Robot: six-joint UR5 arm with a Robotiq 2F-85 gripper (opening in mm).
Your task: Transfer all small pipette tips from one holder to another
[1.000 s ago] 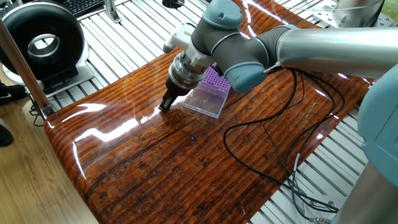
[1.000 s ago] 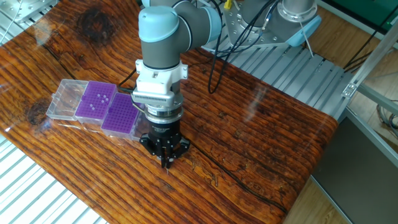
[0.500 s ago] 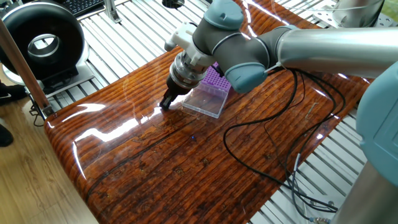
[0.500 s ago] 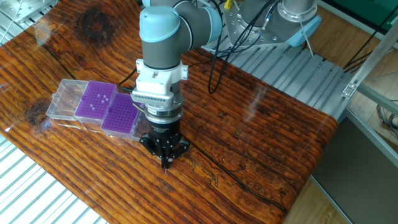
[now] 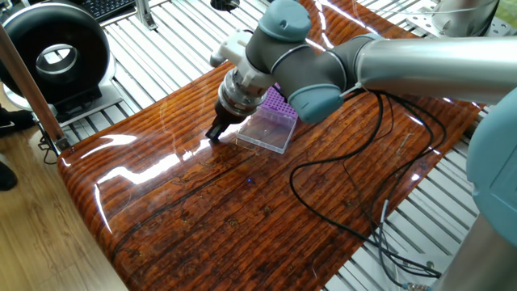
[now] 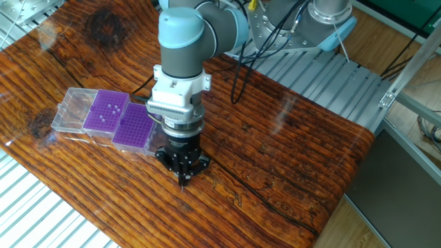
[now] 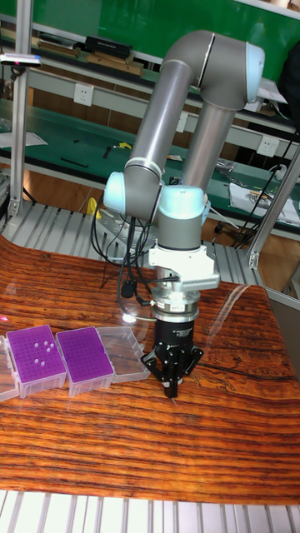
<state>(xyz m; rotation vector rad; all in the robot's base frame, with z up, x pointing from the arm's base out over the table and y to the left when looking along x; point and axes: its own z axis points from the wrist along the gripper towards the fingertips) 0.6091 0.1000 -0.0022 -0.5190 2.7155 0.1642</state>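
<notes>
We are hovering the tool [image 6: 183, 178], fingers pinched together, over bare bench [image 6: 289, 158] beside two square purple racks [image 6: 133, 127] in clear boxes; next, realigning above a tip.

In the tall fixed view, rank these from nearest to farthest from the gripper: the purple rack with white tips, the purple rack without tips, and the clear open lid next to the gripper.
From the gripper:
1. Clear plastic open lid, just to its left in the picture.
2. Purple square rack without tips, beyond that lid.
3. Purple square rack with white tips, farthest, near the picture's left edge.
</notes>
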